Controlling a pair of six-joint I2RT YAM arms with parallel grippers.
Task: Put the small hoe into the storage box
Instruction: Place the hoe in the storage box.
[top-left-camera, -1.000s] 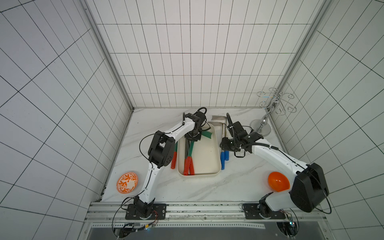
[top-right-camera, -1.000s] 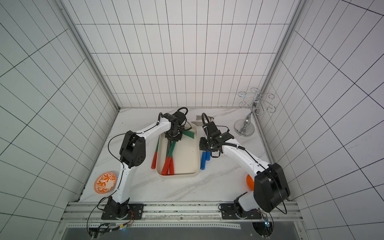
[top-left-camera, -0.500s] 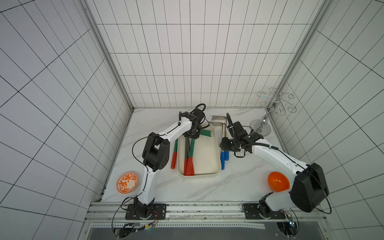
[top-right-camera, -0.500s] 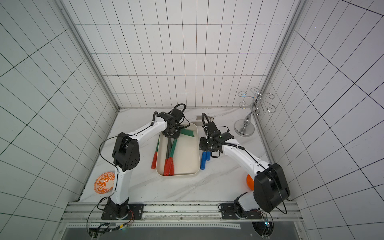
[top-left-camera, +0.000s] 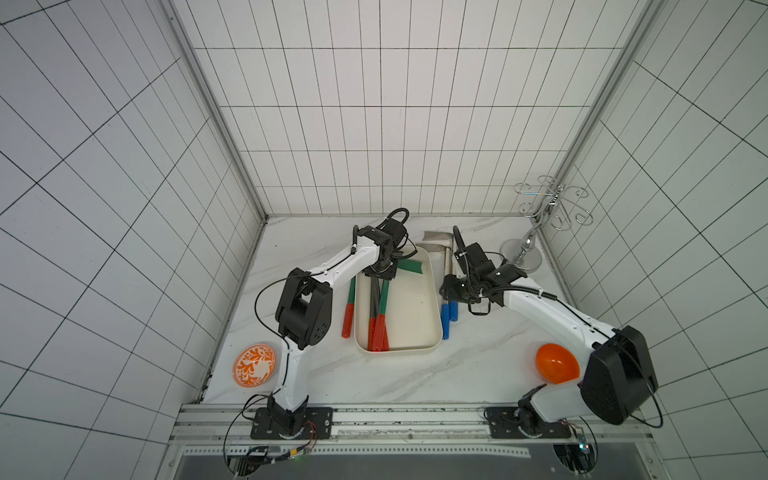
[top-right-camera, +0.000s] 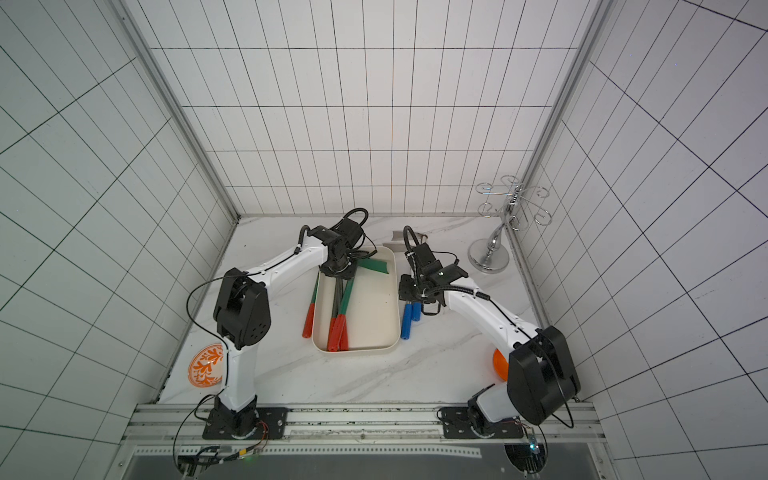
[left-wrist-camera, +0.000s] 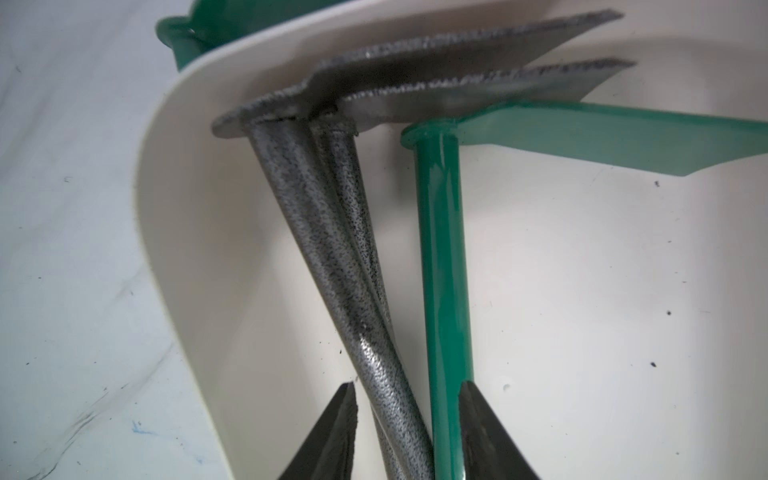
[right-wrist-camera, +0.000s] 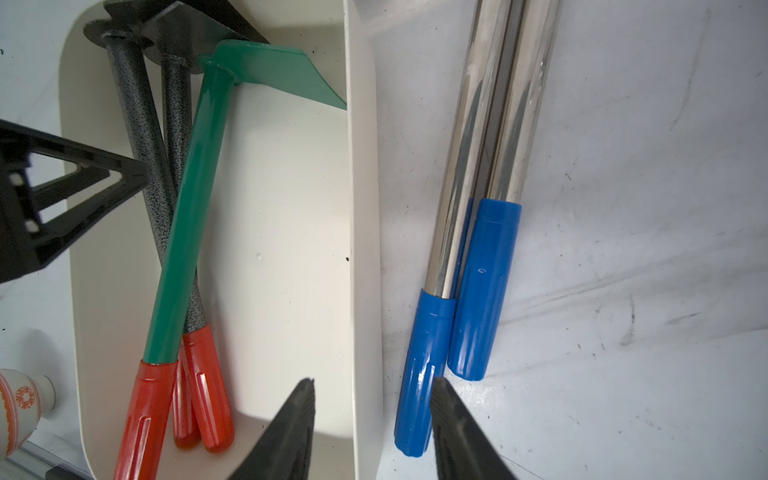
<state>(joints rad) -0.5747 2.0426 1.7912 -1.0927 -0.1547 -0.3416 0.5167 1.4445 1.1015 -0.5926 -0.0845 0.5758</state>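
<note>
Where tiled walls (top-left-camera: 374, 124) enclose | scuffed marbled tabletop (top-left-camera: 415, 382) | bears storage box (top-left-camera: 409, 307)

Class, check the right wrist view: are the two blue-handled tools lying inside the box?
No: both blue-handled tools lie on the table, outside the wall of the box.

Cream storage box (top-left-camera: 411, 307); green hoe (right-wrist-camera: 183, 232), red grip (right-wrist-camera: 143, 415); speckled grey hoes (left-wrist-camera: 324, 266).

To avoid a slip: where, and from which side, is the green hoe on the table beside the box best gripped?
The green hoe lies flat, close along the box wall, its head end under the left arm. So probably grip the bare shaft near the red handle, from straight above, jaws across it.
</note>
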